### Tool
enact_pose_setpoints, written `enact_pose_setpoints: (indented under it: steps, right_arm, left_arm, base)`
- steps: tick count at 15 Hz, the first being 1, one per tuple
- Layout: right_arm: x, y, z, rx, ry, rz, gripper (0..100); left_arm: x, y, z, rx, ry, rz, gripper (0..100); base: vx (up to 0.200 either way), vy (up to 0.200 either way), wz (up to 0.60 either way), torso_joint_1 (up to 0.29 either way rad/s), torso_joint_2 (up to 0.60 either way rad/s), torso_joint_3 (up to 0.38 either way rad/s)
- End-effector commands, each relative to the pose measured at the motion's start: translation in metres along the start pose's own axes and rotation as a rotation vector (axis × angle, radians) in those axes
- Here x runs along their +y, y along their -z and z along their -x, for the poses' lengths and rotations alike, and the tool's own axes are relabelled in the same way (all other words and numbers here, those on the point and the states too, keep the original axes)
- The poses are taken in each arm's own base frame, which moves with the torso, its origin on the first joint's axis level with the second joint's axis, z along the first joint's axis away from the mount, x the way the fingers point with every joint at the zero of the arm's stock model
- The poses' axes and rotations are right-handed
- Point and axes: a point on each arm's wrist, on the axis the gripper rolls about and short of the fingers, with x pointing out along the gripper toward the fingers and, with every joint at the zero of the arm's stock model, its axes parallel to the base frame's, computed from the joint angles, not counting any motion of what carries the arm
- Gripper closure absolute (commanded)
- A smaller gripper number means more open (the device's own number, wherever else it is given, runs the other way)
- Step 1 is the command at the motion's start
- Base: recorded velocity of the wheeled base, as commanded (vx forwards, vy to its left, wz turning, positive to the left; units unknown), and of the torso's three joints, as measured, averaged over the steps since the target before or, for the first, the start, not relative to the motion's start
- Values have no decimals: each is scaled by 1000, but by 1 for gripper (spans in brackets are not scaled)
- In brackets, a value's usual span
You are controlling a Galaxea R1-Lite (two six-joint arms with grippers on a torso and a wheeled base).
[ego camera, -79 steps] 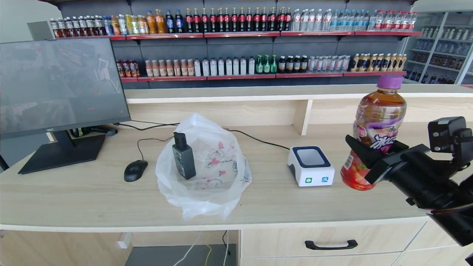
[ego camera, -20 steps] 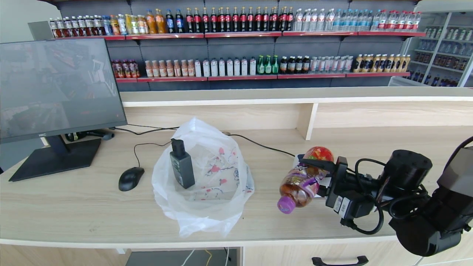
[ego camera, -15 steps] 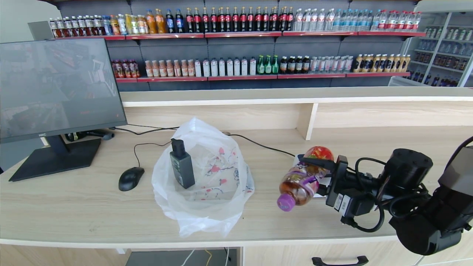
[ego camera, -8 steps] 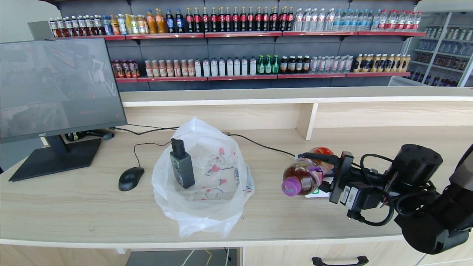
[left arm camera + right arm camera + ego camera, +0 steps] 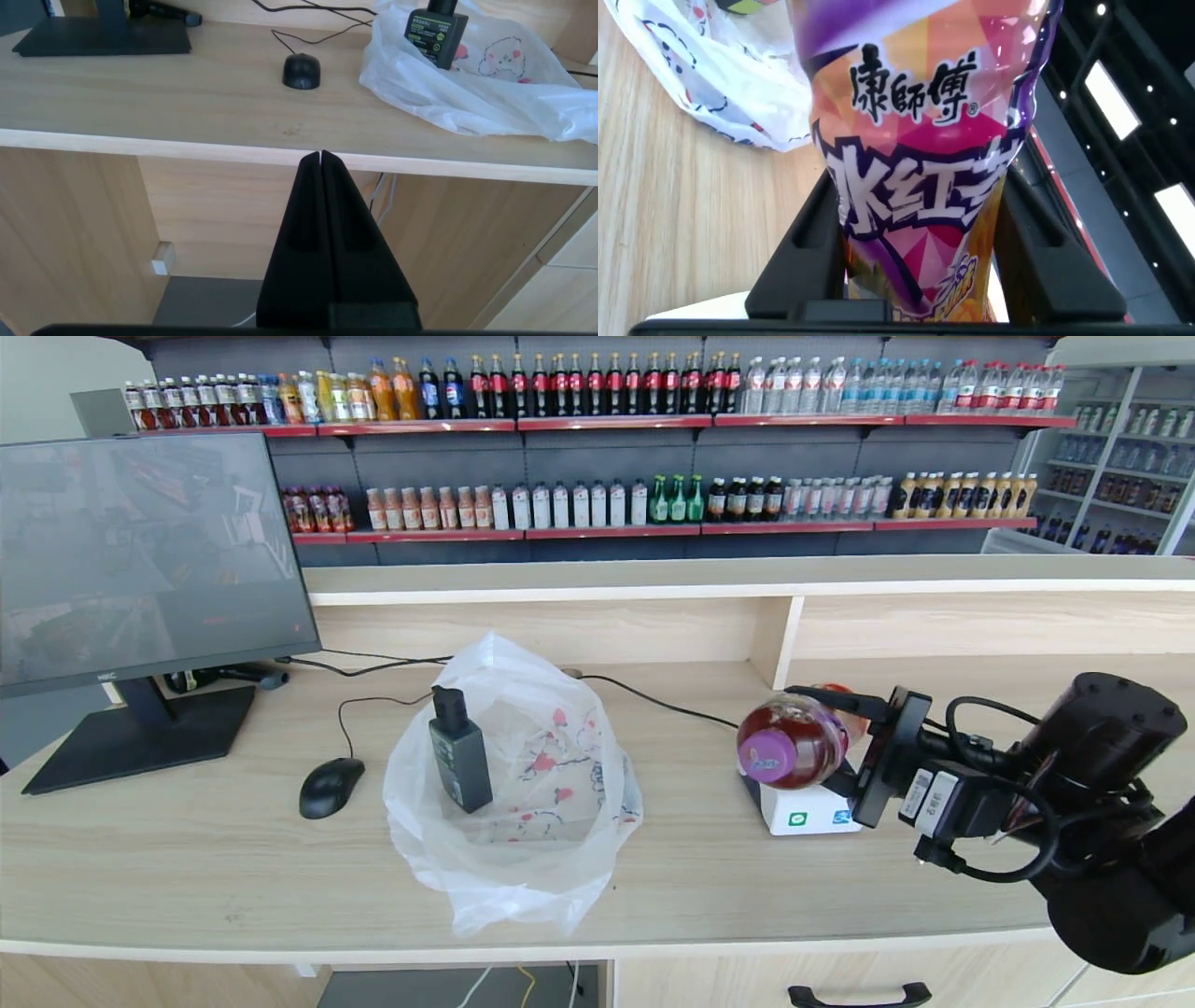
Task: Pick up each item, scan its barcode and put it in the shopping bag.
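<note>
2 shelf rows: drink bottles, behind.
surface: pale wooden counter; black monitor, black mouse, white plastic shopping bag.
right gripper: clamps purple-capped tea bottle sideways over white box scanner.
left gripper: fingers pressed together.

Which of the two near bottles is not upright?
The purple-capped bottle, held sideways in the right gripper; the dark bottle stands upright in the bag.
</note>
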Motion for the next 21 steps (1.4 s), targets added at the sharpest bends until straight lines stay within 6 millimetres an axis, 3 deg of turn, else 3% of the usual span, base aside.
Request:
enact_pose_setpoints:
  steps: [1,8,12,14,16,21]
  right_arm:
    - [-9,-8,2,-9,23,18,100]
    - [-38,-45,2,30,188,-175,100]
    - [-32,-68,-4,50,261,-400,100]
    - [-26,-68,0,98,293,-530,100]
    - [-21,-65,20,170,361,-730,100]
    - [-28,-55,16,189,433,-774,100]
  left_arm:
    - [0,0,0,-1,0,0,100]
    - [0,0,0,0,0,-3,100]
    - [0,0,0,0,0,-4,100]
    - [0,0,0,0,0,-6,100]
    - [0,0,0,0,0,-10,100]
    - [0,0,0,0,0,-12,100]
  base:
    - [0,0,0,0,0,0]
    - [0,0,0,0,0,0]
    - [0,0,0,0,0,0]
    - [0,0,0,0,0,0]
    - [0,0,0,0,0,0]
    - [0,0,0,0,0,0]
